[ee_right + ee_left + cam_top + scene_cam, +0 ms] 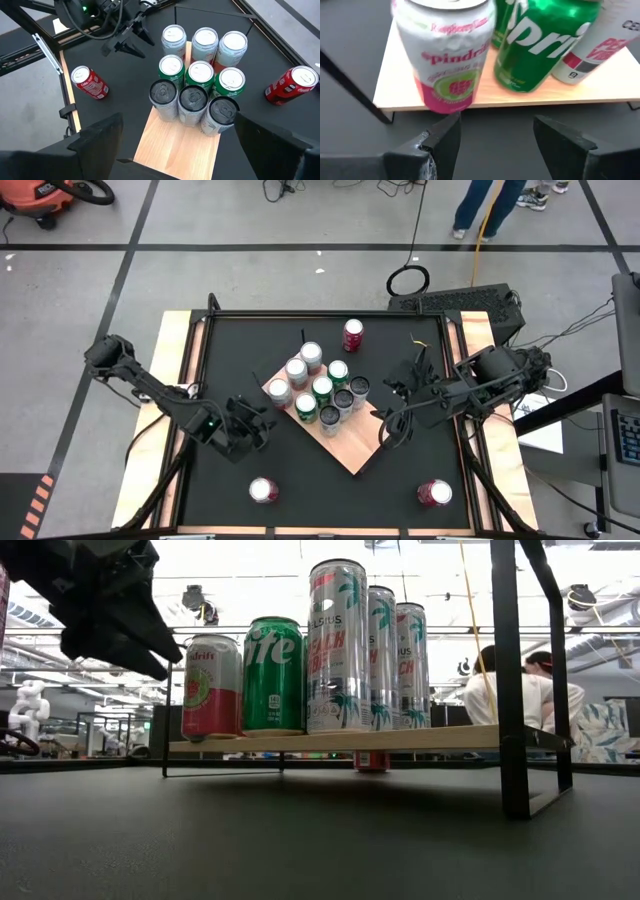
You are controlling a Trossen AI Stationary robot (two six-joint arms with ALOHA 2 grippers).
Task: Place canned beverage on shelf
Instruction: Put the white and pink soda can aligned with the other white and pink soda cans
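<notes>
The shelf [345,445] is a light wood board set cornerwise mid-table on thin black legs, with several cans standing in a cluster on its far half. My left gripper [258,423] is open, low and just short of the shelf's left corner. In its wrist view the gripper [495,125] holds nothing and faces a pink-and-white can [445,55] and a green can [540,40] on the board. My right gripper [392,418] hangs open above the shelf's right side, clear of the cans [192,100].
Three loose cans stand on the black table: a red one [352,335] beyond the shelf, one near the front left [263,490], and a red one near the front right [434,493]. Pale wooden rails [175,380] run along the table's sides. People are in the room beyond [500,690].
</notes>
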